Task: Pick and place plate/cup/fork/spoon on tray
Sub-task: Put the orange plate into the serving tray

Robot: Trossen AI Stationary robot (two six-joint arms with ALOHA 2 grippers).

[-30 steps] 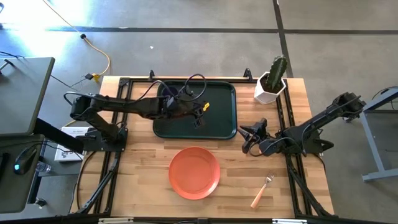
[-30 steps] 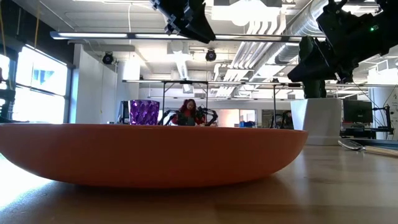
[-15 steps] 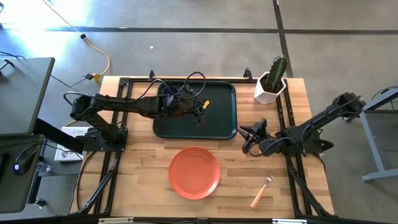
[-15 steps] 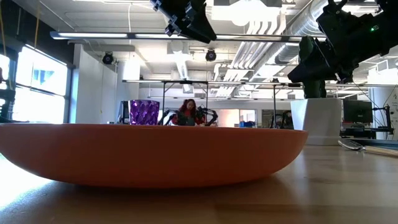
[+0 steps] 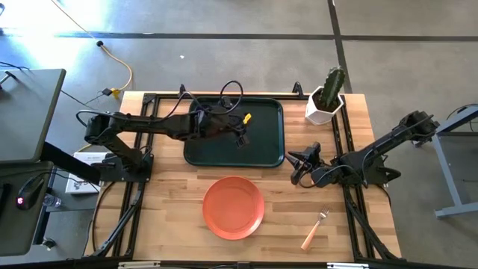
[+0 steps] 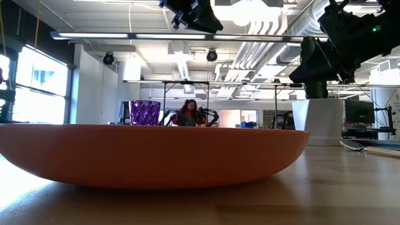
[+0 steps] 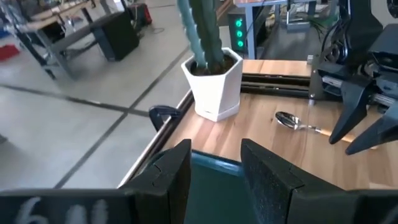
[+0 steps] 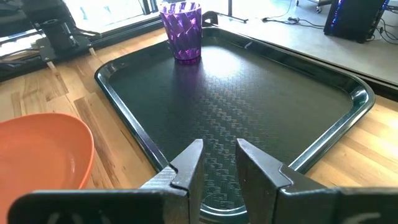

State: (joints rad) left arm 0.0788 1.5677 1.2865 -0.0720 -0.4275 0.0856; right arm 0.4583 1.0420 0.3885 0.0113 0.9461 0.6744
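Note:
The dark green tray point(image 5: 261, 142) lies at the table's far middle. The purple cup point(image 8: 182, 31) stands upright on the tray's left end; in the high view my left arm hides it. My left gripper point(image 5: 240, 137) hovers open and empty above the tray's middle. The orange-red plate point(image 5: 233, 207) rests flat on the table, near of the tray. The fork point(image 5: 315, 228) lies on the table at the near right. The spoon point(image 7: 292, 121) lies on the table beside the cactus pot. My right gripper point(image 5: 293, 166) is nearly closed and empty just off the tray's near right corner.
A white pot with a cactus point(image 5: 325, 99) stands at the far right corner, right of the tray. Black frame rails run along the table's left and right sides. Bare wood lies between the tray and the plate and left of the plate.
My left gripper has risen above the tray and gone a little toward the table's far edge. The cup, the plate and my right arm have kept still.

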